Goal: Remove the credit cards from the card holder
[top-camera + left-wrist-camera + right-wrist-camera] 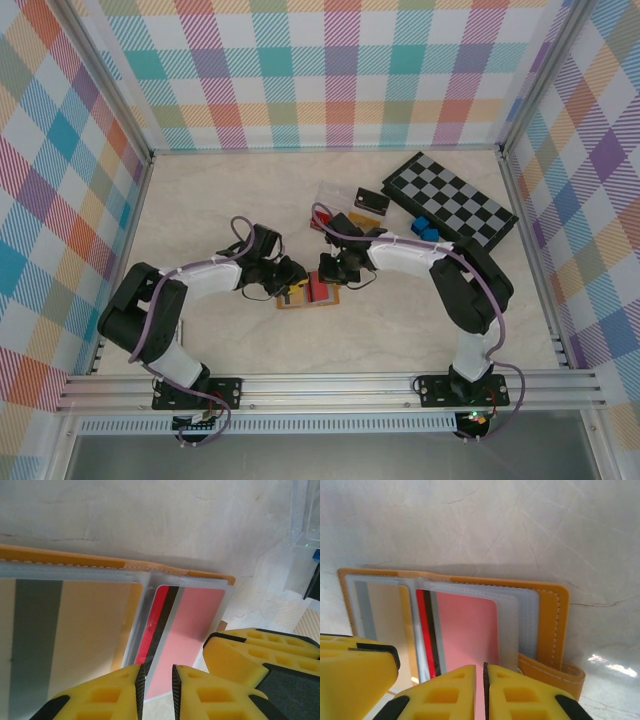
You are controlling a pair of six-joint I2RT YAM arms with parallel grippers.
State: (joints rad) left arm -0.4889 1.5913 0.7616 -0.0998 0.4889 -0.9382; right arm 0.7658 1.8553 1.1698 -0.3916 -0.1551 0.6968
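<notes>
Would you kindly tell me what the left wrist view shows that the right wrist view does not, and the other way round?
Left wrist view: a corner of the clear tray at the upper right. Right wrist view: the clasp tab and the stitched leather border beside it. Both: the open card holder, a red card with a black stripe in a clear sleeve, and a tan card with a grey stripe.

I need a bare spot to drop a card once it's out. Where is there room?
Widest bare patch: far-left table, between the left wall and the clear tray. Also open near-right, beside the right arm. Crowded: around the card holder, where left gripper and right gripper meet, and the chequered board corner.
</notes>
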